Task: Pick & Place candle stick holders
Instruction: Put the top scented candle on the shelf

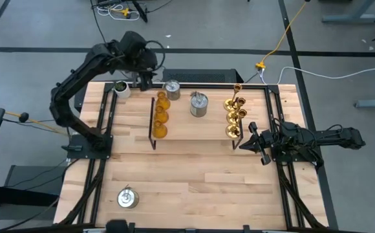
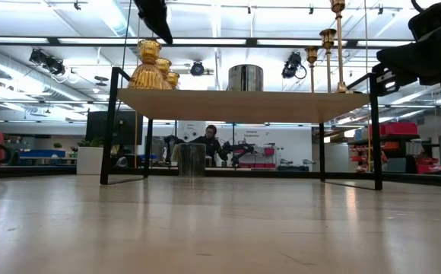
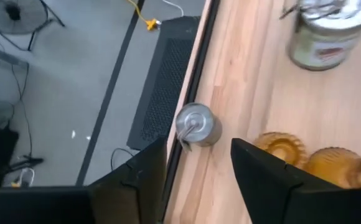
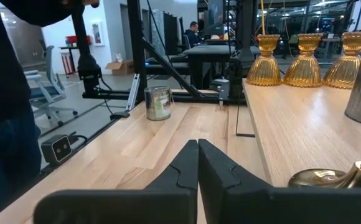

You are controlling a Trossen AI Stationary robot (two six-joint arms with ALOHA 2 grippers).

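Observation:
The wooden rack [image 1: 194, 126] carries a row of amber holders [image 1: 161, 113], a silver can-shaped holder [image 1: 199, 103] and gold brass holders [image 1: 234, 111]. Another silver holder [image 1: 172, 89] stands on its base on the table at the far edge, behind the rack. A third one [image 1: 127, 197] stands at the near left. My left gripper [image 1: 147, 83] hangs open high above the far edge. In its wrist view the far silver holder [image 3: 196, 124] shows well below, between the fingers [image 3: 255, 168]. My right gripper [image 1: 249, 139] rests shut at the rack's right end.
A whitish cup with dark contents [image 1: 120, 88] stands at the far left, close to my left gripper. The rack's black wire sides [image 1: 152, 123] rise at both its ends. Bare tabletop [image 1: 200, 188] lies between the rack and the near edge.

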